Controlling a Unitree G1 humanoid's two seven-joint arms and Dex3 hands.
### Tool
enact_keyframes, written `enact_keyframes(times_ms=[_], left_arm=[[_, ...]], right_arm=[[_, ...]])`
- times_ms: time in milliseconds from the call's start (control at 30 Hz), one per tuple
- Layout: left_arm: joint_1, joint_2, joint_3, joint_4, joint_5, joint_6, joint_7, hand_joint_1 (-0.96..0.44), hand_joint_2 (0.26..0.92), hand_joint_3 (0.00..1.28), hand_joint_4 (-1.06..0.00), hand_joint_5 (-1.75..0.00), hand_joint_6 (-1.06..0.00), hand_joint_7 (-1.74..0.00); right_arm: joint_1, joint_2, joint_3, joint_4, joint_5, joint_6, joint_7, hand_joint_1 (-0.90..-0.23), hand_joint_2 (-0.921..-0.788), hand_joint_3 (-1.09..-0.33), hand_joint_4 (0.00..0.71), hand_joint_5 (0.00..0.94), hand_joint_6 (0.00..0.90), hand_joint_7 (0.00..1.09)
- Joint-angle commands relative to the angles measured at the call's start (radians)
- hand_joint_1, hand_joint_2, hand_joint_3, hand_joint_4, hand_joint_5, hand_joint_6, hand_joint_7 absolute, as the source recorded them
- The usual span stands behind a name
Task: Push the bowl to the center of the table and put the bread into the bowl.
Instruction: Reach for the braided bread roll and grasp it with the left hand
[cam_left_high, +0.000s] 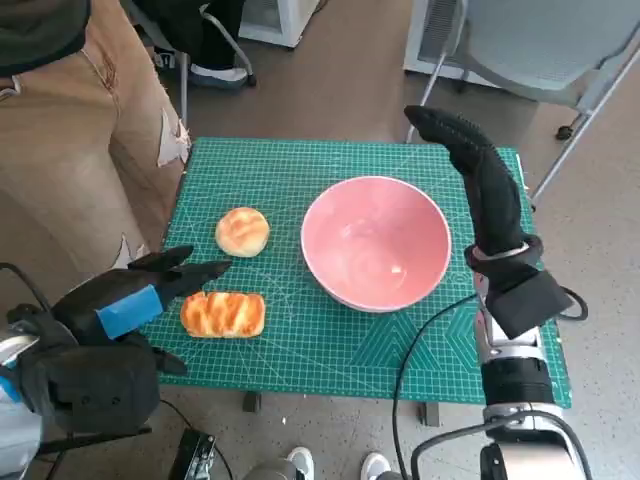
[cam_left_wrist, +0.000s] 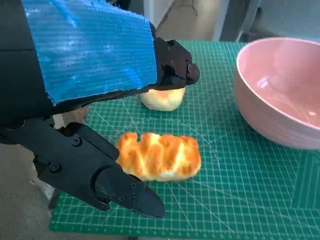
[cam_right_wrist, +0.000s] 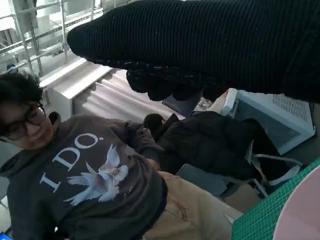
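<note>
A pink bowl (cam_left_high: 375, 243) stands empty on the green cutting mat (cam_left_high: 300, 170), a little right of the middle; its side also shows at the upper right of the left wrist view as the bowl (cam_left_wrist: 280, 90). A braided golden bread (cam_left_high: 222, 314) lies near the mat's front left, and a round pale bun (cam_left_high: 242, 231) lies behind it. My left hand (cam_left_high: 130, 300) hovers at the mat's left edge, fingers apart and holding nothing, just short of the braided bread (cam_left_wrist: 160, 156). My right hand (cam_left_high: 478, 165) in its black glove hangs stretched out at the bowl's far right side, holding nothing.
A person in tan trousers (cam_left_high: 80, 130) stands close at the table's left; the same person (cam_right_wrist: 85, 170) shows in the right wrist view. A grey chair (cam_left_high: 540, 50) stands behind the table at the right. A black cable (cam_left_high: 420, 350) crosses the mat's front right.
</note>
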Motion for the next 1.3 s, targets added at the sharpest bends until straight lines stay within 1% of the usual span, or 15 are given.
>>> enact_keyframes(times_ms=[33, 333, 533, 767, 1067, 1300], left_arm=[[-0.003, 0.017, -0.033, 0.020, 0.005, -0.006, -0.002, -0.46, 0.705, 0.00, -0.10, -0.01, -0.27, -0.02], [-0.047, 0.005, -0.104, 0.108, 0.028, -0.062, 0.029, -0.50, 0.715, 0.01, -0.12, -0.01, -0.27, -0.01], [-0.086, -0.006, -0.155, 0.163, 0.063, -0.067, 0.048, -0.49, 0.717, 0.00, -0.13, -0.01, -0.27, -0.01], [-0.118, -0.027, -0.199, 0.183, 0.112, -0.037, 0.074, -0.49, 0.719, 0.00, -0.13, 0.00, -0.27, -0.01], [-0.138, -0.055, -0.234, 0.201, 0.166, -0.017, 0.107, -0.47, 0.719, 0.00, -0.13, 0.00, -0.27, 0.00], [-0.158, -0.075, -0.258, 0.226, 0.197, 0.001, 0.123, -0.42, 0.717, 0.00, -0.13, 0.00, -0.27, 0.00]], right_arm=[[0.026, 0.002, 0.003, 0.014, 0.008, 0.015, 0.015, -0.730, -0.921, -0.839, 0.150, 0.001, 0.071, 0.30], [0.031, 0.001, -0.001, 0.016, 0.009, 0.005, 0.014, -0.728, -0.921, -0.840, 0.147, 0.000, 0.061, 0.32], [0.032, -0.003, -0.003, 0.023, 0.003, -0.009, 0.011, -0.726, -0.921, -0.841, 0.148, 0.000, 0.056, 0.33], [0.032, -0.010, -0.005, 0.026, -0.004, -0.015, 0.003, -0.722, -0.921, -0.854, 0.148, 0.000, 0.048, 0.34], [0.038, -0.016, -0.007, 0.018, 0.002, -0.011, 0.010, -0.727, -0.921, -0.858, 0.147, 0.000, 0.036, 0.37], [0.043, -0.020, -0.005, 0.011, 0.004, -0.007, 0.014, -0.733, -0.921, -0.858, 0.147, 0.000, 0.029, 0.38]])
